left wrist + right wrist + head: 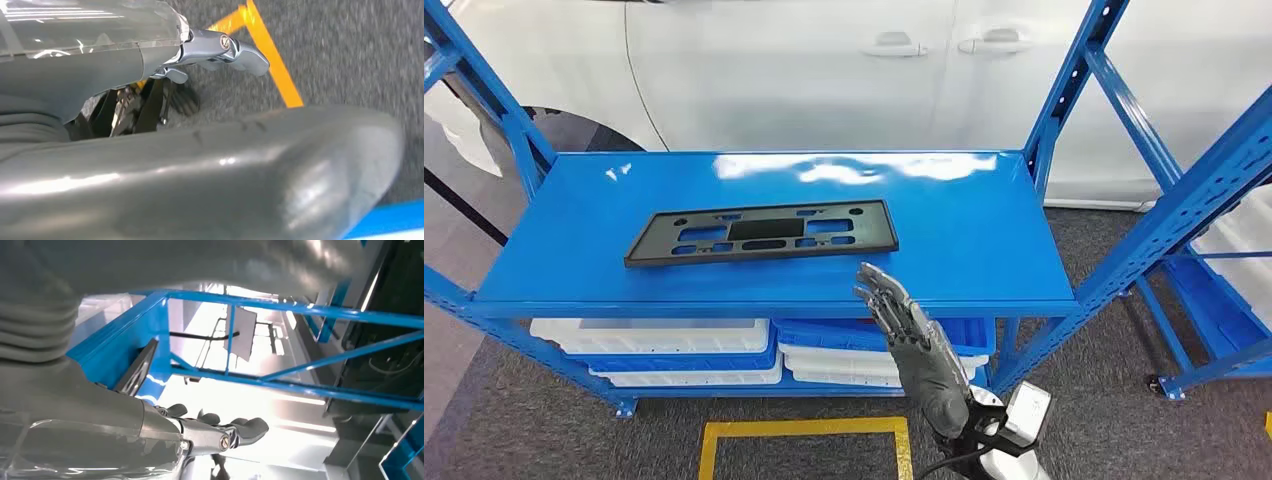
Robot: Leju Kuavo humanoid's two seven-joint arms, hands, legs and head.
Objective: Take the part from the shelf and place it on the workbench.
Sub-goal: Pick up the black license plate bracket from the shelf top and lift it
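bare shelf top (pixel 984 230) around part (pixel 762 232), uprights (pixel 1064 95) flanking

A blue shelf (pixel 984 230) carries a black part (pixel 762 232).

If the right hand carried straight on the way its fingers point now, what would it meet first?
Probably the black part. The right hand, open, points up and left across the blue shelf front edge toward the part's right end. Its height above the shelf is unclear, so it could pass over.

I count one black part (pixel 762 232) on the shelf (pixel 984 250), just beyond my right hand (pixel 911 335). Below the hand, under the shelf top, sit stacked bins: two white stacks (pixel 654 335) and blue ones (pixel 864 333).
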